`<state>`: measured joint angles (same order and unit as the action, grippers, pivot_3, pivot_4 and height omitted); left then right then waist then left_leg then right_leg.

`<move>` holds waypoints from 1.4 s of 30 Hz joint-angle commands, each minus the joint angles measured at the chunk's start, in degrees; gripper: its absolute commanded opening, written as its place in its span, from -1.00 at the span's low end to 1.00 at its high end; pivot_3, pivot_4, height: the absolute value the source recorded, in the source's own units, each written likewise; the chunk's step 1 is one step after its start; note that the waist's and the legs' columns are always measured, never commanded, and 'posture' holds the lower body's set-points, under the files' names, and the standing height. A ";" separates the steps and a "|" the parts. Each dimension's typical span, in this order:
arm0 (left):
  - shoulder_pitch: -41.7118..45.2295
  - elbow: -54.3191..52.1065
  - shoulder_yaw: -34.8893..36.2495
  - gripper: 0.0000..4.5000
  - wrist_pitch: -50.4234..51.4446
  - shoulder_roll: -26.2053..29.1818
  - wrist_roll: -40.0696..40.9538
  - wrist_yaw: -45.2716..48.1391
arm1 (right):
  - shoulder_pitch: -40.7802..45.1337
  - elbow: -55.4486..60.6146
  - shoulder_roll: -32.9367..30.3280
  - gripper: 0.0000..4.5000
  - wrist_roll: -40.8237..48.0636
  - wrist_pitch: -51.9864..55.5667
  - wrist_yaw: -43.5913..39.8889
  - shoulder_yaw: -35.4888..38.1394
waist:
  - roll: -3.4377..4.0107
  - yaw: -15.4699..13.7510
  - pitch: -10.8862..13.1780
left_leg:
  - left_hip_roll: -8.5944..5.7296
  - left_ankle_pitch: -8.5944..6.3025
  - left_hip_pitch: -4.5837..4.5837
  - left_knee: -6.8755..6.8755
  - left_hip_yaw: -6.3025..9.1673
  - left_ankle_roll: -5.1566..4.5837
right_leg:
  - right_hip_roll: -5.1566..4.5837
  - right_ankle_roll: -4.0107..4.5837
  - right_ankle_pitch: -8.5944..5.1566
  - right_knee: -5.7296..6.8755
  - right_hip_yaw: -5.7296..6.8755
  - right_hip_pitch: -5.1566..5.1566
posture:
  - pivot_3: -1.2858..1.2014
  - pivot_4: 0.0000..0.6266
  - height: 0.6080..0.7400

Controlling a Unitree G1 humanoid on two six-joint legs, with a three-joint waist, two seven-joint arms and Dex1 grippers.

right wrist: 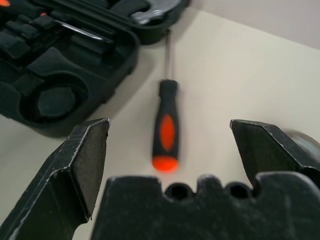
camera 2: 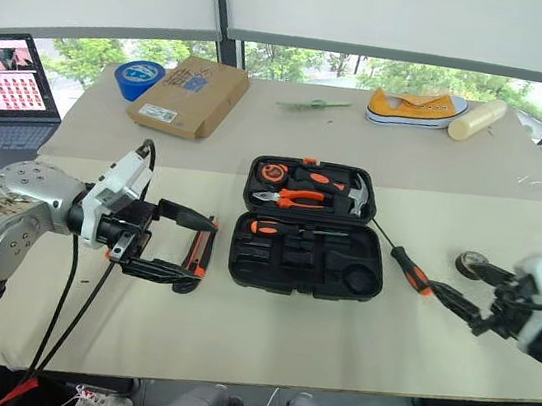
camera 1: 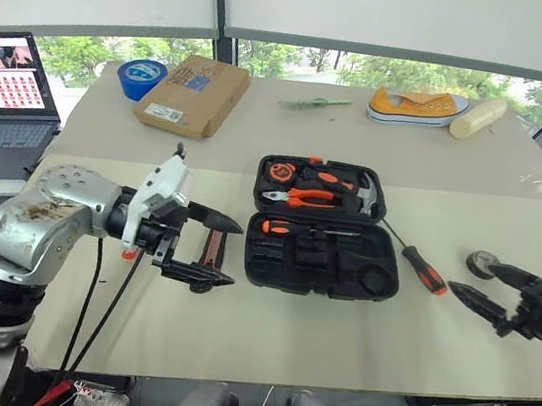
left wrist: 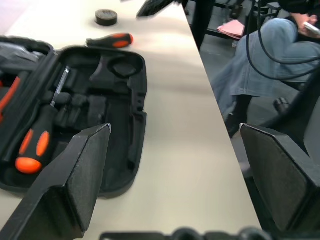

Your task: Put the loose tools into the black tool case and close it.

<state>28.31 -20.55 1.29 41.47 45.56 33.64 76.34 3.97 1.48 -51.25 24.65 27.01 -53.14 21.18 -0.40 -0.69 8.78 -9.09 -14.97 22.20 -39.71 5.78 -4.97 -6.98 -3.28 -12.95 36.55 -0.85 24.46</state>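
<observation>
- light: bright, even daylight from the windows (camera 1: 301, 61) behind the table (camera 1: 233, 329).
- shadows: soft and short, close under the case (camera 1: 318, 260) and the cardboard box (camera 1: 193, 96).
- glare: window strip overexposed; pale tabletop washed out.
- blur: right gripper (camera 1: 489, 286) smeared in the head views.
- focus: wrist views soft on near fingers (right wrist: 75, 170); screwdriver (right wrist: 166, 131) slightly soft.

- Black tool case (camera 1: 321, 261), matte black inside and out, tiny orange latch at its twelve o'clock edge.
- Pliers (camera 1: 297, 197) inside: bright orange handles.
- Screwdriver (camera 1: 298, 229) seated in the case: orange-and-black grip.
- Loose screwdriver (camera 1: 421, 268) at the case's three o'clock: black handle, orange patches.
- Tape roll (camera 1: 140, 78): blue.
- Cardboard box (camera 1: 193, 95): plain brown, white label.
- Shoe (camera 1: 416, 107): yellow-orange, white sole.
- Table (camera 1: 261, 343): pale beige.
</observation>
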 commanded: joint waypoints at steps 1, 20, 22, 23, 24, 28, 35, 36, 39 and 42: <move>0.07 -2.27 1.88 0.96 -0.90 0.82 1.22 -2.61 | 4.56 -5.64 1.34 1.00 -4.28 -2.72 1.59 -5.21 | 0.00 -0.24 0.00 | -0.02 0.00 0.02 -0.01 0.01 0.00 | 0.00 0.00 0.00 0.00 0.02 0.01 | 0.03 -0.52 0.92; 1.72 -0.06 1.20 1.00 -2.74 3.20 2.09 -5.66 | 7.07 -18.21 4.11 -0.54 -6.33 -12.46 1.72 -4.84 | 0.02 -0.12 0.00 | -0.04 0.00 0.00 0.00 0.02 0.02 | 0.04 0.00 0.00 0.05 0.01 0.05 | 0.03 -0.52 0.92; 1.71 0.25 1.09 1.00 -3.24 3.35 1.90 -5.61 | 6.36 -16.69 3.53 -0.54 -5.59 -11.35 2.61 -2.91 | 0.04 -0.03 -0.01 | -0.04 0.00 0.01 0.02 0.01 0.02 | 0.05 0.00 0.00 0.06 -0.01 0.08 | 0.03 -0.52 0.92; 1.72 0.31 1.08 1.00 -3.35 3.40 1.89 -5.64 | 6.15 -15.87 3.28 -0.54 -5.18 -10.79 2.93 -1.99 | 0.04 0.00 -0.01 | -0.03 0.00 0.02 0.02 0.01 0.02 | 0.05 0.00 0.00 0.07 -0.01 0.09 | 0.03 -0.52 0.92; 1.80 0.24 1.17 1.00 -3.25 3.50 2.07 -5.70 | 5.86 -13.51 2.74 -0.54 -4.02 -9.72 2.44 -0.78 | 0.05 0.01 -0.01 | -0.03 0.00 0.03 0.03 0.01 0.02 | 0.05 0.00 0.00 0.06 -0.01 0.11 | 0.03 -0.52 0.92; 1.84 0.00 1.25 1.00 -3.00 4.07 2.67 -5.25 | 7.20 -4.24 1.47 -0.54 0.58 -5.19 0.30 0.47 | 0.14 0.17 0.00 | -0.03 0.00 0.08 0.04 0.00 0.02 | 0.05 0.00 0.00 0.08 -0.04 0.19 | 0.03 -0.52 0.92; 3.43 2.13 -0.84 1.00 -5.03 3.97 1.38 -3.77 | 17.17 -2.74 0.32 -0.54 -1.61 -10.18 -10.41 -10.40 | 0.12 0.45 0.02 | 0.03 0.01 0.08 0.09 0.00 0.01 | 0.09 0.01 0.00 0.06 -0.02 0.23 | 0.03 -0.52 0.92; 3.92 2.38 -1.26 1.00 -5.19 3.72 1.39 -3.53 | 19.30 -4.07 0.55 -0.54 -3.59 -14.18 -13.87 -13.72 | 0.11 0.36 0.02 | 0.01 0.01 0.12 0.08 -0.01 0.01 | 0.07 0.00 0.00 0.04 -0.01 0.24 | 0.03 -0.52 0.92; 4.64 2.60 -2.13 1.00 -5.45 3.31 1.42 -3.08 | 25.91 -12.40 2.59 -0.54 -11.38 -28.45 -17.41 -21.02 | 0.11 0.50 0.02 | 0.00 0.01 0.13 0.04 -0.02 0.01 | 0.06 0.00 0.00 0.04 0.00 0.27 | 0.03 -0.52 0.92; 3.92 1.79 -2.70 1.00 -5.56 3.53 1.41 -2.54 | 30.62 -20.13 4.13 -0.54 -14.51 -36.48 -20.58 -24.70 | 0.09 0.31 0.03 | -0.01 0.01 0.16 0.05 -0.01 0.00 | 0.06 0.00 0.00 0.09 0.02 0.38 | 0.03 -0.52 0.92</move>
<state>32.00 -17.50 -1.49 37.29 48.72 34.85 73.21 32.36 -15.01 -47.11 11.97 -3.27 -71.35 -2.75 -0.31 -0.39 8.82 -9.10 -14.95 22.41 -39.66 5.78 -4.99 -6.92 -3.27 -12.95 36.66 -0.82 24.89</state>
